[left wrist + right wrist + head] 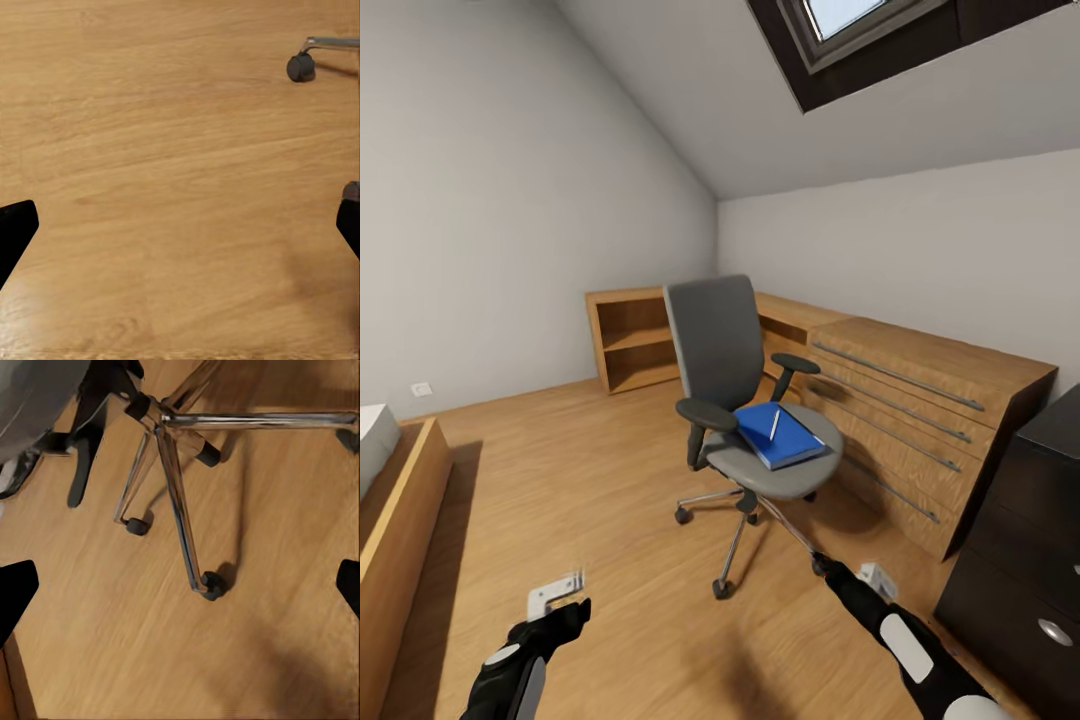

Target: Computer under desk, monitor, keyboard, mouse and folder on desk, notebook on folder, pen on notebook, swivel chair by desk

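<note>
The grey swivel chair [717, 345] stands mid-room on the wood floor. On its seat lies the blue folder [788, 441] with the pale pen [774, 424] on top. At the right edge is the black drawer unit of the desk [1025, 540]. The computer, monitor, keyboard, mouse and notebook are out of view. My left gripper [560, 592] [180, 232] hangs open over bare floor, a chair caster [301, 67] ahead of it. My right gripper [872, 577] [180, 589] is open and empty, low beside the chair's chrome base [172, 457].
A light-wood drawer chest [920, 400] runs along the right wall behind the chair. A low open shelf [630, 340] stands in the far corner. A wooden bed frame [405, 520] lines the left edge. Open floor lies between it and the chair.
</note>
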Controlling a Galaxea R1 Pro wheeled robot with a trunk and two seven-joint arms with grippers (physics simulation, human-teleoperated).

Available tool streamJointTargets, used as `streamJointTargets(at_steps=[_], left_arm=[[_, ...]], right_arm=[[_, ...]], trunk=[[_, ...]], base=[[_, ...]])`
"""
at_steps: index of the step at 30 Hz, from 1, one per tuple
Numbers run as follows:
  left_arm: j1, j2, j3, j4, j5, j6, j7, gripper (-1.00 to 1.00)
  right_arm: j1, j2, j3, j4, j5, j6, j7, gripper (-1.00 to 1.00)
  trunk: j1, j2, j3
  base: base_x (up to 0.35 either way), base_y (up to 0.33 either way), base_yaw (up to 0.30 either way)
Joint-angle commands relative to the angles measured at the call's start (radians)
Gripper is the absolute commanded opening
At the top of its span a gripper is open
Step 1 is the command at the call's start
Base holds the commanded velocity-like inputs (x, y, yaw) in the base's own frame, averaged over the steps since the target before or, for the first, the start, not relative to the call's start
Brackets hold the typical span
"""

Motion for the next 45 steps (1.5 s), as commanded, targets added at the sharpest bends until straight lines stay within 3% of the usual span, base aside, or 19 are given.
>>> streamJointTargets(at_steps=[1, 8, 14, 19, 26, 33, 37, 45], left_arm=[[0.015, -0.001, 0.001, -0.001, 0.001, -0.002, 0.001, 1.0], [0.206, -0.004, -0.008, -0.073, 0.001, -0.14, -0.003, 1.0], [0.301, -0.003, -0.033, -0.048, -0.011, -0.228, -0.001, 1.0], [0.323, -0.003, -0.04, -0.015, -0.03, -0.253, 0.001, 1.0], [0.332, 0.0, -0.042, 0.08, -0.041, -0.277, 0.003, 1.0], [0.334, 0.001, -0.043, 0.178, -0.06, -0.366, 0.003, 1.0], [0.334, 0.0, -0.044, 0.214, -0.104, -0.424, 0.006, 1.0], [0.334, -0.001, -0.043, 0.244, -0.148, -0.451, 0.01, 1.0]], right_arm=[[0.001, 0.008, -0.004, 0.022, 0.02, -0.025, 0.002, 1.0], [0.006, 0.046, -0.001, 0.194, 0.178, -0.274, -0.022, 1.0], [0.007, 0.056, -0.001, 0.315, 0.235, -0.496, -0.037, 1.0], [0.007, 0.058, -0.002, 0.4, 0.25, -0.641, -0.041, 1.0], [0.008, 0.059, -0.002, 0.473, 0.257, -0.786, -0.043, 1.0], [0.032, 0.06, -0.001, 0.496, 0.259, -0.884, -0.044, 1.0], [0.052, 0.061, 0.0, 0.5, 0.261, -0.947, -0.044, 1.0], [0.07, 0.068, 0.002, 0.501, 0.272, -1.016, -0.043, 1.0]], trunk=[[-0.004, 0.007, 0.002], [-0.031, 0.056, 0.024], [-0.054, 0.098, 0.043], [-0.073, 0.133, 0.059], [-0.1, 0.182, 0.081], [-0.127, 0.231, 0.103], [-0.142, 0.259, 0.115], [-0.173, 0.315, 0.146]], base=[[0.0, 0.0, 0.0], [0.0, 0.0, 0.0], [0.0, 0.0, 0.0], [0.0, 0.0, 0.0], [0.0, 0.0, 0.0], [0.0, 0.0, 0.0], [0.0, 0.0, -0.018], [0.0, 0.0, -0.156]])
